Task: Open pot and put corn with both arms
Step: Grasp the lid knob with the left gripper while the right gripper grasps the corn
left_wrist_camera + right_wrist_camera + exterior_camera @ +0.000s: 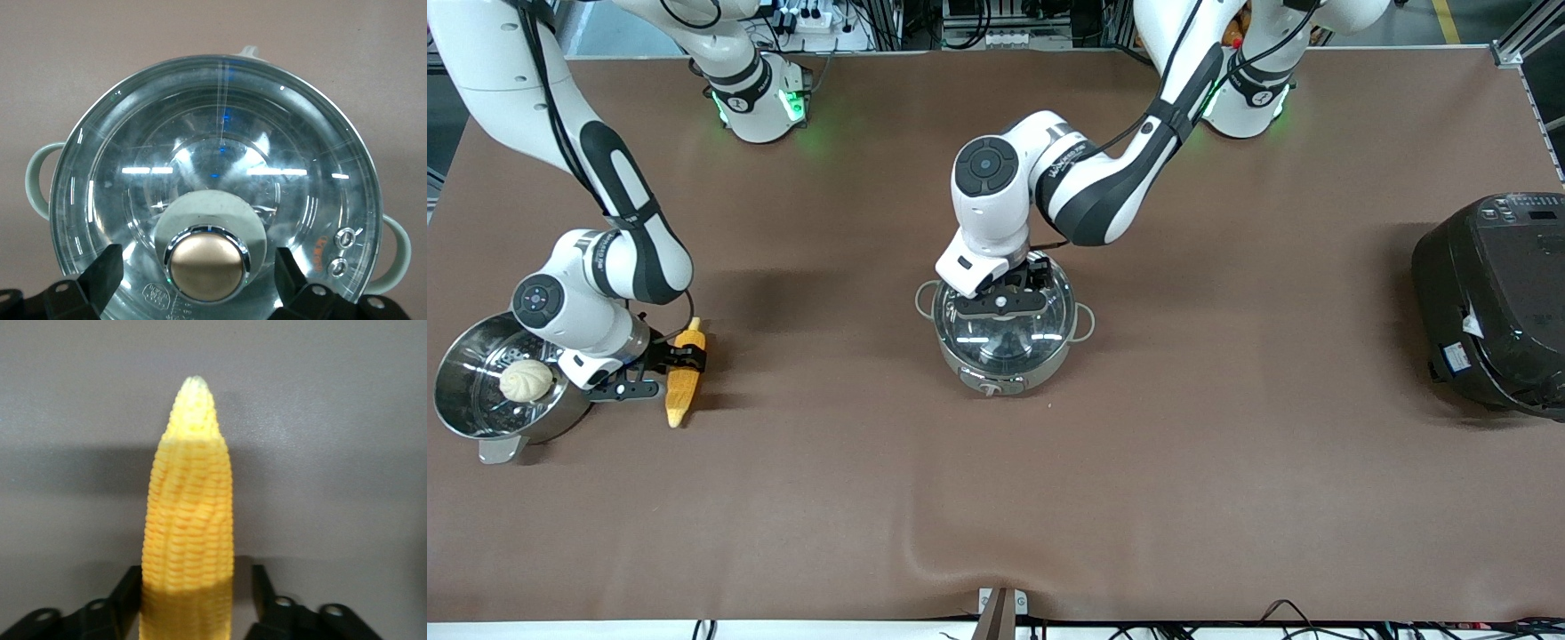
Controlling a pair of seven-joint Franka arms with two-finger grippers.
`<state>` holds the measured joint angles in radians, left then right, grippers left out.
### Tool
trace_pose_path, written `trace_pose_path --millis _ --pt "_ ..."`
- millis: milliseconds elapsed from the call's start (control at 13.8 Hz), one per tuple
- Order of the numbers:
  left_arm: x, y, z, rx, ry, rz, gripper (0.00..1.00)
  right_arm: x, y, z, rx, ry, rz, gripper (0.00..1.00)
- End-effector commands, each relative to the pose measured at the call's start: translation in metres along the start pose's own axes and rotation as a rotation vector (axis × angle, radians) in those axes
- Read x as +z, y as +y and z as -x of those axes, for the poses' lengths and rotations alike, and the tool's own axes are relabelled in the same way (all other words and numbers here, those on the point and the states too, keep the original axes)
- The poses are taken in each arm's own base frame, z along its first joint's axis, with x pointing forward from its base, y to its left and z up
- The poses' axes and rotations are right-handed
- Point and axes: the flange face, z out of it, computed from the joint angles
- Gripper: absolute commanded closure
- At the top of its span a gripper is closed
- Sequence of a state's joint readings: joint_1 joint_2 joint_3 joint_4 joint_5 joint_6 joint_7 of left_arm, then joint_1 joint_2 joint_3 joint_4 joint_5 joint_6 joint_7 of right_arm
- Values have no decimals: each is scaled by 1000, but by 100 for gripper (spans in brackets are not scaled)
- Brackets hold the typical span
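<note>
The steel pot (1001, 366) stands mid-table with its glass lid (1005, 336) on. My left gripper (1024, 283) is just over the lid. In the left wrist view the gripper (200, 277) is open, its fingers (103, 273) on either side of the copper knob (207, 267) with gaps on both sides; the lid (220, 133) is seated on the pot. The corn (684, 378) lies on the table toward the right arm's end. My right gripper (682, 356) is open around its thick end (190, 540); one finger (130, 593) is against the cob and the other stands clear.
A steel steamer pot (463, 418) holding a white bun (527, 380) stands right beside the right gripper and corn. A large black rice cooker (1494, 302) sits at the left arm's end of the table. Brown mat covers the table.
</note>
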<state>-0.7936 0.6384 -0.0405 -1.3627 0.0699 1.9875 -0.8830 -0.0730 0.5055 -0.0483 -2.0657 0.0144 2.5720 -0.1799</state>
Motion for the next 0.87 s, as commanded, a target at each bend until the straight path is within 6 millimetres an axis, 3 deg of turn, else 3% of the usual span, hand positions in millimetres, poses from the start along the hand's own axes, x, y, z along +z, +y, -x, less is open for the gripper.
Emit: trace_pose_path --millis 0,72,145,362,507,652,797 --pt "-8 3 -1 -22 28 -5 93 -21 -10 -12 -18 22 -8 77" --pt "-9 2 -1 -36 28 -5 100 -34 -14 -13 -27 9 -12 88" --pt "-8 3 0 -41 28 -6 100 -54 -23 -20 -42 -3 -15 91" --pt "-12 2 -1 -44 31 -5 100 -121 -41 -47 -69 -117 -36 91" --pt "-25 0 0 -45 38 -1 100 -156 -59 -59 -82 -165 -40 91" --pt "-56 -6 -1 -52 58 26 100 -164 -65 -61 -89 -168 -41 91" --pt "-80 -19 -4 -63 58 21 100 -174 -90 -61 -72 -155 -43 94"
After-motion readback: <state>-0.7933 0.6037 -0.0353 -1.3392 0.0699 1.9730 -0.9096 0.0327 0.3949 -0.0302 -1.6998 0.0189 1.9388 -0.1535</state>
